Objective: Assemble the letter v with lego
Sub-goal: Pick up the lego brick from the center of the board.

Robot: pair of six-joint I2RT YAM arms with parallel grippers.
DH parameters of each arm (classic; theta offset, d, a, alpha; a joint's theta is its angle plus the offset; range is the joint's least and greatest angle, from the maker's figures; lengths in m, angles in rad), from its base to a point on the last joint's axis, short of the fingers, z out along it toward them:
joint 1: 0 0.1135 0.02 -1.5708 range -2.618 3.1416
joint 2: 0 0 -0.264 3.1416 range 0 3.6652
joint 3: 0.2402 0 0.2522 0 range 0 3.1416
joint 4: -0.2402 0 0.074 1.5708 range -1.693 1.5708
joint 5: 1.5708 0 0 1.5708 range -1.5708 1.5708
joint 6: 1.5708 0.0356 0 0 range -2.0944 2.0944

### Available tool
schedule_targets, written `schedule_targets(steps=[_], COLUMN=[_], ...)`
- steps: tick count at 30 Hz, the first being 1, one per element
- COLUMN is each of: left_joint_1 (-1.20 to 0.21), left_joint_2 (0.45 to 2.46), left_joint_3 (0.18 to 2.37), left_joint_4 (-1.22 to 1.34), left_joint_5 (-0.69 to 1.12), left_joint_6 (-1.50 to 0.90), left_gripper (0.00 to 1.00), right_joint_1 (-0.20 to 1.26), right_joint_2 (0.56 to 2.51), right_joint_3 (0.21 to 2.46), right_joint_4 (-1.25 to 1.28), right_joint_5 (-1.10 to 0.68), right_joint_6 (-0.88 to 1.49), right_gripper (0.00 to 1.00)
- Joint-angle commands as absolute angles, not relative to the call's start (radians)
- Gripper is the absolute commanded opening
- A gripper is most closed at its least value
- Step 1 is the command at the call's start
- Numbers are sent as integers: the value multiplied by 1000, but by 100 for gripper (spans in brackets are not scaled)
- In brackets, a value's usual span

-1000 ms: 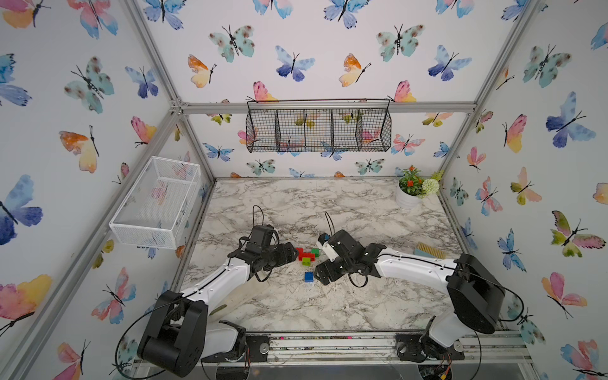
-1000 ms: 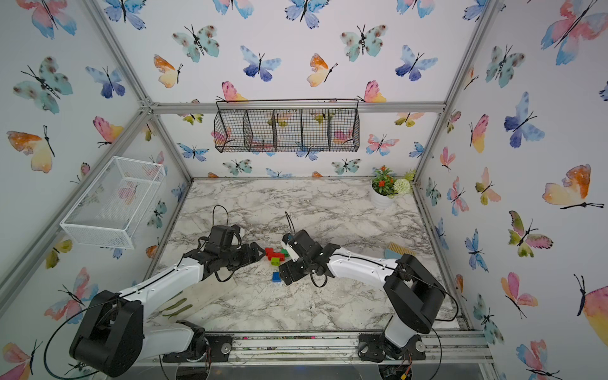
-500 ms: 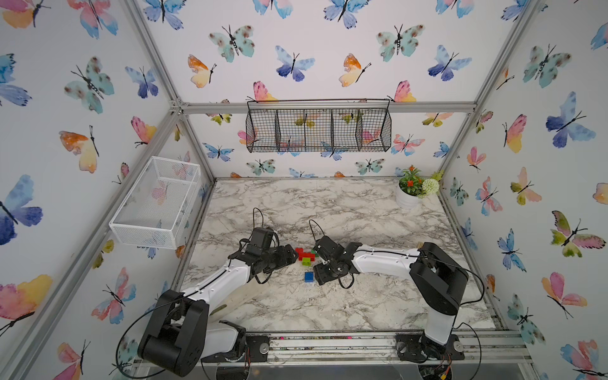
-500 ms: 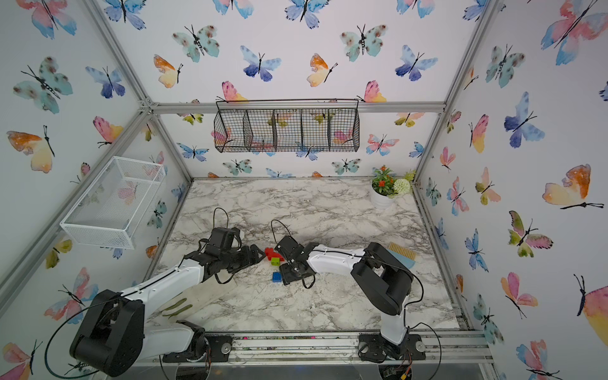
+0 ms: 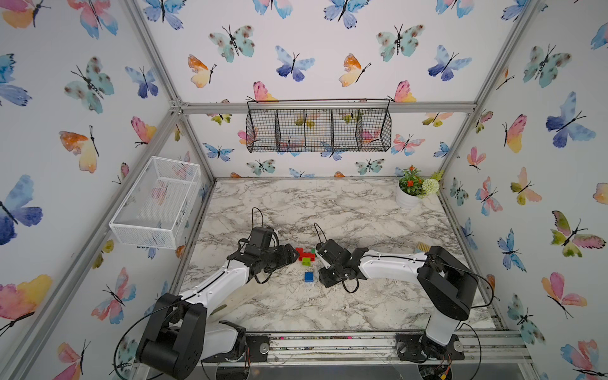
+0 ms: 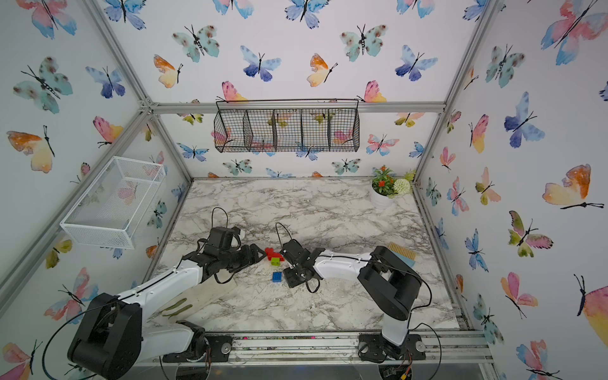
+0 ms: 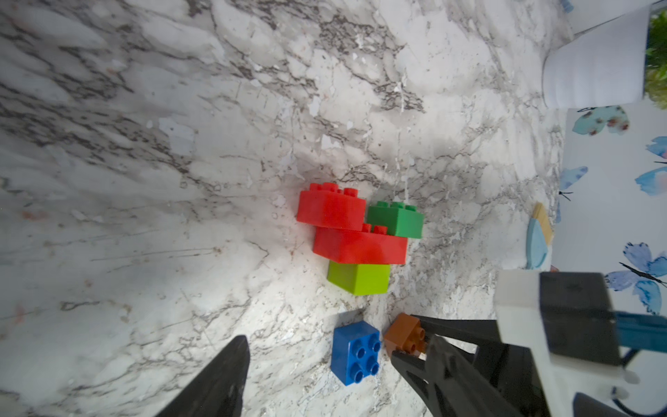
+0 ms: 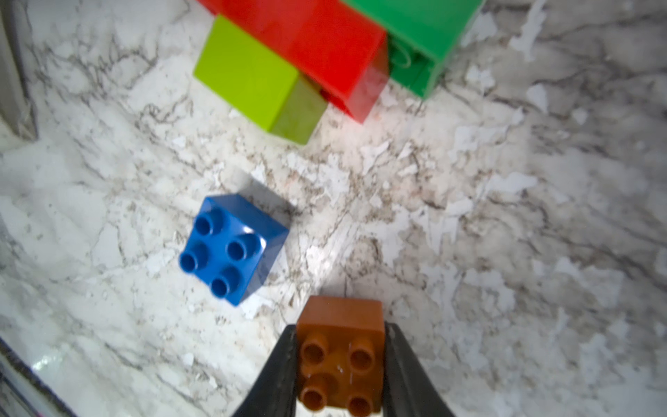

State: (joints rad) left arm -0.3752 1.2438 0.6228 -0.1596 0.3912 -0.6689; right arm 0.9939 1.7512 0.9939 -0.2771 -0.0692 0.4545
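A joined cluster of lego lies mid-table: a small red brick (image 7: 330, 207) and a dark green brick (image 7: 397, 220) on a longer red brick (image 7: 361, 247), with a lime green brick (image 7: 359, 278) under it. It shows in both top views (image 5: 306, 256) (image 6: 273, 257). A loose blue brick (image 8: 231, 249) (image 5: 309, 276) stands just in front of the cluster. My right gripper (image 8: 339, 361) (image 5: 321, 275) is shut on the orange brick (image 8: 339, 325) (image 7: 402, 330), right beside the blue one. My left gripper (image 5: 292, 258) is open and empty at the cluster's left side; both of its fingers (image 7: 223, 379) show.
A potted plant (image 5: 411, 194) stands at the back right corner. A brush (image 6: 403, 255) lies by the right wall. A white wire basket (image 5: 158, 204) hangs on the left wall and a black wire basket (image 5: 319, 130) on the back wall.
My right gripper has closed its jaws on the orange brick beside the blue one. The left gripper has stayed at the cluster, its jaws a little narrower.
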Motion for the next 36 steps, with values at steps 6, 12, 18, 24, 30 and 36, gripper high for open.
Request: schedule_targets(steps=[6, 12, 18, 24, 30, 36], left_joint_1=[-399, -426, -443, -484, -523, -526], left_joint_2=[1176, 1151, 1145, 1176, 1210, 1227], left_joint_3=[620, 612, 564, 561, 575, 584], left_joint_4=[-18, 128, 332, 339, 319, 280], left_joint_5=[616, 773, 907, 927, 921, 887], left_joint_6=[-771, -813, -903, -884, -849, -830], left_gripper=[75, 71, 70, 64, 59, 35], right_joint_1=[894, 838, 731, 718, 710, 709], right_joint_2=[1502, 1349, 1376, 1451, 1513, 1527], right_joint_3=[845, 661, 672, 767, 844, 860], right_joint_4=[144, 496, 513, 383, 307, 285], right_joint_5=[-252, -525, -825, -892, -910, -905], right_joint_6=[197, -71, -175, -312, -357, -378], right_gripper=[6, 2, 2, 2, 2, 2])
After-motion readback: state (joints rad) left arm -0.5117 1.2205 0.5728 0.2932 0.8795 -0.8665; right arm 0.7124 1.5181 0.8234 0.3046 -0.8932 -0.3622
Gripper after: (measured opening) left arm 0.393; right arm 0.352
